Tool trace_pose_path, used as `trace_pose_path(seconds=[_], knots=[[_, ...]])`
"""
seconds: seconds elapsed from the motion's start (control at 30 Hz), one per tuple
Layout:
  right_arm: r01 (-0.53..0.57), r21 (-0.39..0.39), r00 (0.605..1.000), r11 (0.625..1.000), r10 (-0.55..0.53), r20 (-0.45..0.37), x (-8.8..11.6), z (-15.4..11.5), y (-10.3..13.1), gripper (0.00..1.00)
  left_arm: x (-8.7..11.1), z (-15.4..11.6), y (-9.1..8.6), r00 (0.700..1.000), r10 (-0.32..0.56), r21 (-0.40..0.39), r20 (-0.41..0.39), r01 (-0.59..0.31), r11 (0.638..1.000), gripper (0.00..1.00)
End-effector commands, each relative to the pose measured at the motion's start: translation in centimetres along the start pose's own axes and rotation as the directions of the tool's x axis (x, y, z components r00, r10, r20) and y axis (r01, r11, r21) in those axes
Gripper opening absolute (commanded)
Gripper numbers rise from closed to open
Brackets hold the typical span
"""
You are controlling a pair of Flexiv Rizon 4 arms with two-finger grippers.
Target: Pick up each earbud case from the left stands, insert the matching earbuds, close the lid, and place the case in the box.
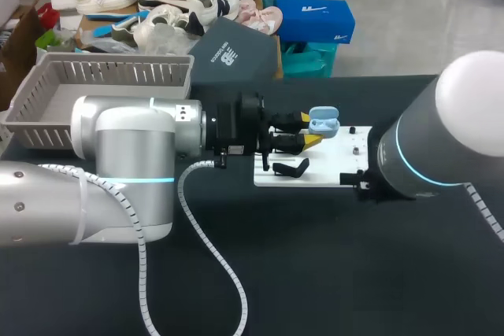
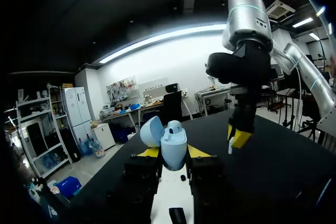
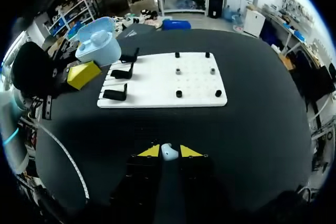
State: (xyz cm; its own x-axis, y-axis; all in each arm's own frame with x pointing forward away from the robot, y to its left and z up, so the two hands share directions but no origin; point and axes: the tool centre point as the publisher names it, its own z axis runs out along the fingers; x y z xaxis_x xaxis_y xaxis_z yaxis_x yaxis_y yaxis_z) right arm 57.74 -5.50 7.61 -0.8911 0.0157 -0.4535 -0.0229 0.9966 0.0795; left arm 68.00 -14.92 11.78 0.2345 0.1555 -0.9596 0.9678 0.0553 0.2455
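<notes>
The left jaws are clamped on the light-blue earbud case (image 2: 174, 149), held upright over the edge of the white stand board (image 3: 163, 80), its lid (image 2: 151, 130) swung open. The right jaws pinch a white earbud (image 3: 168, 152), well apart from the case. To seat it well, bring the earbud over the free socket, match its tilt, press straight down, and let go only once it sits flush. On the black surface (image 1: 331, 273) the board carries black stands (image 3: 115, 94). The grey box (image 1: 102, 92) waits at far left.

Black table (image 1: 331, 273): white board (image 1: 327, 161) (pegged).
</notes>
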Motion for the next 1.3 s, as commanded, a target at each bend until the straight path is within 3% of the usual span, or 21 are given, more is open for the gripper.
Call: trace_pose_path(seconds=[0.03, 0.33, 0.63, 1.0, 1.3], knots=[[0.079, 0.008, 0.996, 0.997, -0.079, -0.029, 0.4, -3.9, 0.4, 0.0, 0.1, 0.0, 0.0, 1.0, 0.001, -0.002, 0.003, -0.001, 1.0, 0.0], [0.303, -0.015, 0.953, 0.953, -0.302, 0.025, -0.1, -7.0, 3.0, 0.0, 0.1, 0.0, 0.0, 1.0, 0.001, -0.002, 0.003, -0.001, 1.0, 0.0], [0.426, -0.041, 0.905, 0.904, -0.424, 0.047, -3.4, -7.5, 5.4, 0.0, 0.1, 0.0, 0.0, 1.0, 0.001, -0.002, 0.003, -0.001, 1.0, 0.0], [0.509, -0.057, 0.859, 0.859, -0.504, 0.084, -7.6, -7.2, 7.5, 0.0, 0.1, 0.0, 0.0, 1.0, 0.001, -0.002, 0.003, -0.001, 1.0, 0.0], [0.533, -0.062, 0.844, 0.844, -0.526, 0.099, -9.3, -6.3, 8.5, 0.0, 0.1, 0.0, 0.0, 1.0, 0.001, -0.002, 0.003, -0.001, 1.0, 0.0]])
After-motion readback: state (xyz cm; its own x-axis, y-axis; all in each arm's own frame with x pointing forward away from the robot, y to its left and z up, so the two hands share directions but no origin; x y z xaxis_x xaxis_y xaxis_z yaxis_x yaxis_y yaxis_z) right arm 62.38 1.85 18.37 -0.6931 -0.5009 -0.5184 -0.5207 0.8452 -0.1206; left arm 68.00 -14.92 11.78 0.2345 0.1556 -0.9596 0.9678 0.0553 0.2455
